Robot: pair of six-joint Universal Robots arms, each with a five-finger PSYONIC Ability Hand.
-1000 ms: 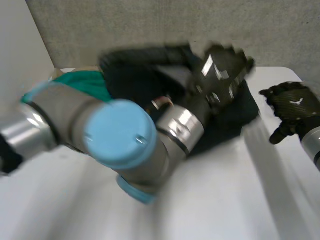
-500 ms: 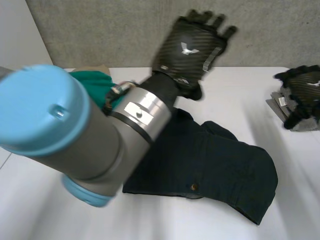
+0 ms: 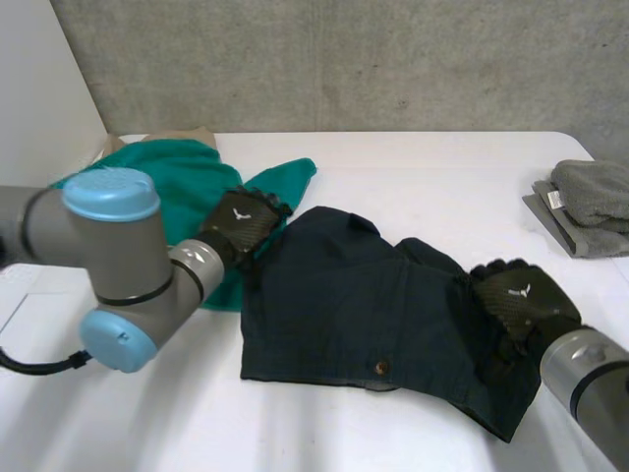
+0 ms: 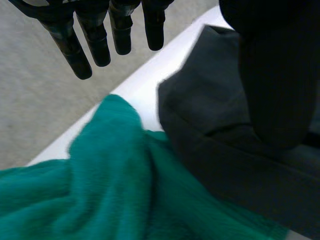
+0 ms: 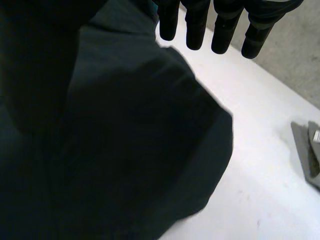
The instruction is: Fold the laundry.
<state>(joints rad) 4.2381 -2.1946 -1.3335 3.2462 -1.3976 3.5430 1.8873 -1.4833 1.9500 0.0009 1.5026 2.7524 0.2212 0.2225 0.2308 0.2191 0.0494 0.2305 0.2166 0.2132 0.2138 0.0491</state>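
In the head view the shorts (image 3: 383,315) lie spread at centre, the left hand (image 3: 241,221) at their upper-left edge where they meet the green cloth (image 3: 167,182), the right hand (image 3: 516,300) at their right end. In the left wrist view the fingers (image 4: 95,40) are straight and apart, holding nothing, above that seam, so a grab might drag the green cloth along; the thumb hides part of the shorts. In the right wrist view the fingers (image 5: 195,25) hang straight and apart over the shorts, and a pinch might lift one layer only; I cannot tell whether either palm touches cloth
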